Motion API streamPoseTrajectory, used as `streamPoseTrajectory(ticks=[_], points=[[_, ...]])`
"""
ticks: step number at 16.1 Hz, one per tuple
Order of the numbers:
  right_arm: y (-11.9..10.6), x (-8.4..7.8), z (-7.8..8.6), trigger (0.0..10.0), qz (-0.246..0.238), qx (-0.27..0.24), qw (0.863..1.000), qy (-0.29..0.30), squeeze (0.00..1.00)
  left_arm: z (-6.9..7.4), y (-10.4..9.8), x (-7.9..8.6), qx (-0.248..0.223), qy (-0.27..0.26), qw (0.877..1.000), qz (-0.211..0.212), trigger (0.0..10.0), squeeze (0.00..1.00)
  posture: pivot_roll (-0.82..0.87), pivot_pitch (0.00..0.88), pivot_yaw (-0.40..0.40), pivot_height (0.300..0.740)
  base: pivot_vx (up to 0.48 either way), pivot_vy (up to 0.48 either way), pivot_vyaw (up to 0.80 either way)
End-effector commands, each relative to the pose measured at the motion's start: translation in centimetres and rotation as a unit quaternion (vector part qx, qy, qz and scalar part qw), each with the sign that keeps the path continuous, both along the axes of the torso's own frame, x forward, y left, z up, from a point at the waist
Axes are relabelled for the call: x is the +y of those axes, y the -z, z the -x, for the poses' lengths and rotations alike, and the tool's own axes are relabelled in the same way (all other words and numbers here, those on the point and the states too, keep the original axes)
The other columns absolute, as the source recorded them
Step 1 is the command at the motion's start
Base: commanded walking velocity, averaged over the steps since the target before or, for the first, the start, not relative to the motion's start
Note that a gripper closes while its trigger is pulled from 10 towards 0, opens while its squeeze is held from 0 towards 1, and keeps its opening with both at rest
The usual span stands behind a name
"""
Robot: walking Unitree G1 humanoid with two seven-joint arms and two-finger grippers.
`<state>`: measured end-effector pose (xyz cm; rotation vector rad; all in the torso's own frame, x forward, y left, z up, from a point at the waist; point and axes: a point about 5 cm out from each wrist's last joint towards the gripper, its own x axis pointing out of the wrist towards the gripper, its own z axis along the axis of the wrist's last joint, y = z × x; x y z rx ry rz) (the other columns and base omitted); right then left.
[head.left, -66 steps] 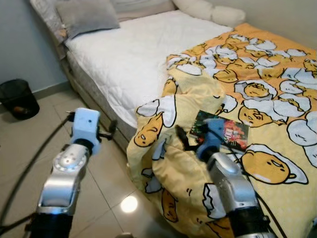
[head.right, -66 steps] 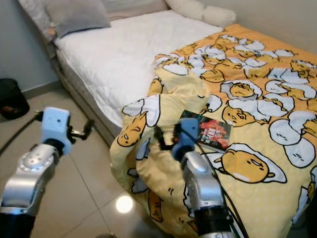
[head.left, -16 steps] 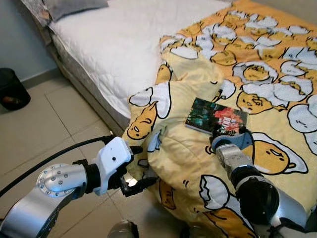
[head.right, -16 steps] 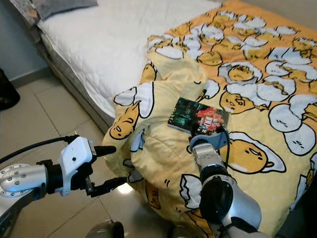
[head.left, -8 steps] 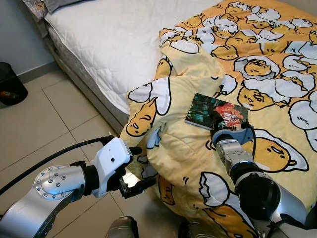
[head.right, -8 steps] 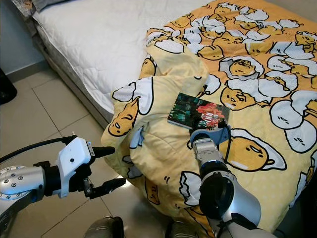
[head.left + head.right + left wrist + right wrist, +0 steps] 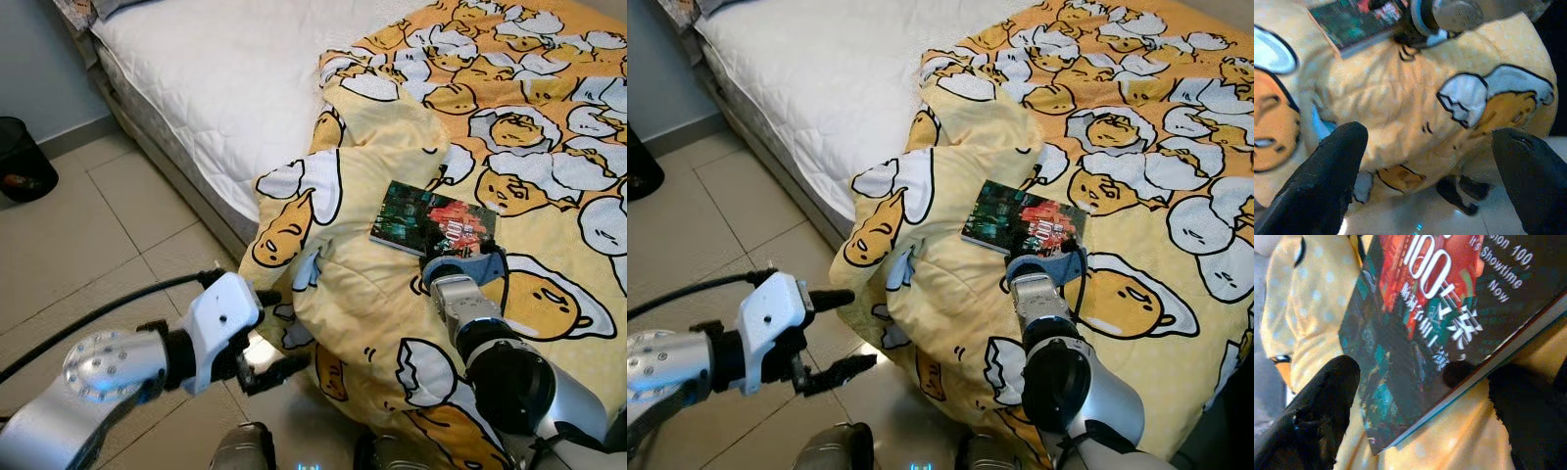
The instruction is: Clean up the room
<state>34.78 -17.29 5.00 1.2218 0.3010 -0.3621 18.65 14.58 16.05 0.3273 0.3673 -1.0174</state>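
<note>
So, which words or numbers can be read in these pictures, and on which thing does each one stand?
"100": large white digits on the book cover, right wrist view.
"It's Showtime Now": small white words on the same cover.
"...sion 100,": partly cut off at the picture's edge.
Chinese characters under the digits: too blurred to read.
The book in the eye views: print too small to read.

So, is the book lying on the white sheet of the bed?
No, the book lies on the yellow blanket with the egg pattern, just ahead of the right gripper.
</note>
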Motion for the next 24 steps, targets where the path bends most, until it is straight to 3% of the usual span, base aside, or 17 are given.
streamPoseTrajectory(ticks=[1,5,9,11,18,24], points=[[1.5,-0.1,1.1,10.0,0.003,0.038,0.999,0.009,0.0,0.3,-0.2,0.1,0.0,0.0,1.0,-0.001,10.0,0.0,0.21,0.196,0.002,0.74,0.0,0.0,0.0],[0.2,-0.3,0.2,10.0,-0.014,-0.007,1.0,0.017,0.0,0.0,-0.3,0.1,-0.006,-0.008,1.0,-0.001,10.0,0.0,0.19,0.15,-0.009,0.74,0.0,0.0,0.0],[-3.2,-2.1,-1.7,10.0,-0.018,-0.091,0.995,0.045,0.0,-1.2,-0.7,0.0,-0.029,-0.012,0.999,0.005,10.0,0.0,0.17,0.096,-0.02,0.74,0.0,0.0,0.0],[-3.5,-2.2,-1.8,10.0,-0.017,-0.098,0.994,0.044,0.0,-1.2,-0.6,0.0,-0.029,-0.012,0.999,0.005,10.0,0.0,0.18,0.093,-0.019,0.74,0.0,0.0,0.0],[-1.9,-0.6,-1.2,10.0,-0.007,-0.041,0.999,0.015,0.0,-0.8,-1.2,0.4,-0.036,-0.026,0.999,0.002,10.0,0.0,0.22,0.151,-0.009,0.74,0.0,0.0,0.0],[-1.1,-0.3,-0.7,10.0,-0.008,-0.01,1.0,0.024,0.0,-0.4,-2.3,1.0,-0.046,-0.04,0.998,0.0,10.0,0.0,0.27,0.204,0.0,0.74,0.0,0.0,0.0]])
